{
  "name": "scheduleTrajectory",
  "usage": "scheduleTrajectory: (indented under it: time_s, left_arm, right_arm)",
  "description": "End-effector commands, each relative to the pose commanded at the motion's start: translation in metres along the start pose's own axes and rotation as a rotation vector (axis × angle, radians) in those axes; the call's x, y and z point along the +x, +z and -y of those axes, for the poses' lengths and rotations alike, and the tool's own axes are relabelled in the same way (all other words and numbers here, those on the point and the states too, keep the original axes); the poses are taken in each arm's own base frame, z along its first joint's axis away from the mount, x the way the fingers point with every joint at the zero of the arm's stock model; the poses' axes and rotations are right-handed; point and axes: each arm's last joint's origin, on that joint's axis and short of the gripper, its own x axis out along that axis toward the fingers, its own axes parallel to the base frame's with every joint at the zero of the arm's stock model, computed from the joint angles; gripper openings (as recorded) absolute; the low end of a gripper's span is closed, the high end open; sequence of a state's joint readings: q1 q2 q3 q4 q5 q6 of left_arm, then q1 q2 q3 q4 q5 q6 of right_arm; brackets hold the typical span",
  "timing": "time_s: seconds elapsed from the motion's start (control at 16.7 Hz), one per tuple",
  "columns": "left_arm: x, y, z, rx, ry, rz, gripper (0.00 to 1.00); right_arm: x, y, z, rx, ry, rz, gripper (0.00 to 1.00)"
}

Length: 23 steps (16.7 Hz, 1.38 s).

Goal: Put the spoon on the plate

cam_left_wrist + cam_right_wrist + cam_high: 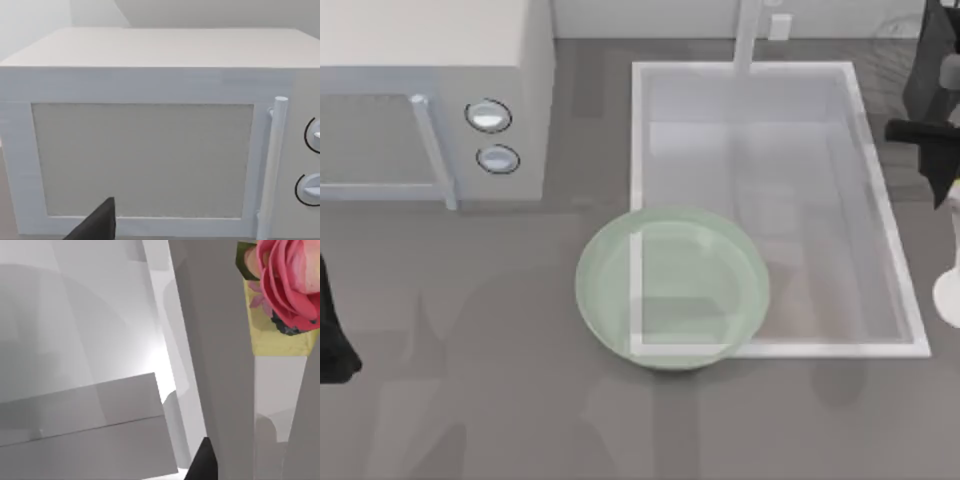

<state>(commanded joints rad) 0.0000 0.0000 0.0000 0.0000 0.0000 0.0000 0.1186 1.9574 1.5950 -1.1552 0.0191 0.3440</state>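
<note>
Hanging at the far right edge of the table, right tool (948,190) open by the white spoon (950,290), pale-green plate (672,288) in the middle overlapping the sink (880,200), microwave (430,100) far left, left arm parked at left edge.

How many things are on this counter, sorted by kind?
Microwave: 1
Sink: 1
Plate: 1
Spoon: 1
Robot grippers: 2, left and right
Total: 6
</note>
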Motion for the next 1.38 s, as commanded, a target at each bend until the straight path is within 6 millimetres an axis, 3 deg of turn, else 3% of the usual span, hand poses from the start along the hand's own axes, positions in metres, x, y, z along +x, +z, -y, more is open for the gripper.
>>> scheduleTrajectory:
  time_s: [0.24, 0.48, 0.72, 1.02, 1.38]
  left_arm:
    - [0.000, 0.000, 0.000, 0.000, 0.000, 0.000, 1.00]
    - [0.000, 0.000, 0.000, 0.000, 0.000, 0.000, 1.00]
    - [0.000, 0.000, 0.000, 0.000, 0.000, 0.000, 1.00]
    - [0.000, 0.000, 0.000, 0.000, 0.000, 0.000, 1.00]
    - [0.000, 0.000, 0.000, 0.000, 0.000, 0.000, 1.00]
  right_arm:
    - [0.004, -0.009, -0.069, 0.185, -0.010, -0.011, 0.00]
    - [0.017, -0.030, -0.136, 0.503, -0.050, -0.042, 0.00]
    - [0.031, -0.054, -0.188, 0.828, -0.100, -0.052, 0.00]
    - [0.033, -0.071, -0.226, 1.153, -0.100, -0.028, 0.00]
    - [0.030, -0.074, -0.241, 1.356, -0.070, -0.010, 0.00]
